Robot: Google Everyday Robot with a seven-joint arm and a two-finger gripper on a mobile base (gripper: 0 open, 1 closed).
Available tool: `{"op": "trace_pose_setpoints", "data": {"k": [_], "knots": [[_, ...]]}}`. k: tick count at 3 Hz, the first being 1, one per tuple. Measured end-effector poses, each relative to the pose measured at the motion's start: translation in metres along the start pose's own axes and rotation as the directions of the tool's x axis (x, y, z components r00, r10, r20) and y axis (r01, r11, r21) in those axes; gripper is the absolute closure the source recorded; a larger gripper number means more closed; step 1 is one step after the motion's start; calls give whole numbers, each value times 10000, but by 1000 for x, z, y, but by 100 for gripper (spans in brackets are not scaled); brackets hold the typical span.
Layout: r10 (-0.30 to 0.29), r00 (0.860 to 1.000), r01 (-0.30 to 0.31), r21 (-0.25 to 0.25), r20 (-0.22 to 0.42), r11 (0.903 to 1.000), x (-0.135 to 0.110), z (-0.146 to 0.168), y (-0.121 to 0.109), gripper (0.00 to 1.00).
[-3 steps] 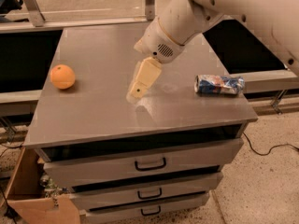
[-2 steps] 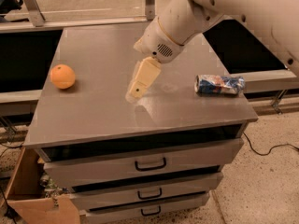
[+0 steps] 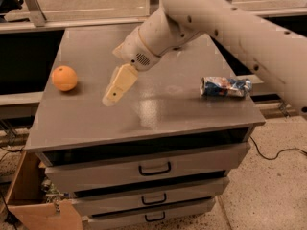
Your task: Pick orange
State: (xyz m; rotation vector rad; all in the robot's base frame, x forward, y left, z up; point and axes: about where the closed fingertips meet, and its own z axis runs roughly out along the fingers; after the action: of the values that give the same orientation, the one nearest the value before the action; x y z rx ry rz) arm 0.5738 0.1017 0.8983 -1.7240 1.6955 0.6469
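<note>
Nearest, drawers [image 3: 153, 169] are seen beneath the surface [image 3: 158, 114]. Above its middle the tool [image 3: 110, 99] is held; whether spread or pressed together cannot be told. The orange [image 3: 64, 78] is set leftward in view, apart from it, near the surface's edge.

- Gripper [image 3: 114, 94]: over the top [image 3: 158, 119], left of centre, near the orange [image 3: 64, 77] on its right.
- Passage: open surface between gripper and orange.
- Can [image 3: 225, 86]: lying far right, well apart from that passage.
</note>
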Motion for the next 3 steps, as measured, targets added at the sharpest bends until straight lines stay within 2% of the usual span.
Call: {"op": "trace_pose_setpoints", "data": {"k": [1,3], "knots": [[-216,9916,233,-120,1276,9997,-25,56,-23,0],[-372,9584,417,-100,2831,9991,-56,111,-43,0]]}}
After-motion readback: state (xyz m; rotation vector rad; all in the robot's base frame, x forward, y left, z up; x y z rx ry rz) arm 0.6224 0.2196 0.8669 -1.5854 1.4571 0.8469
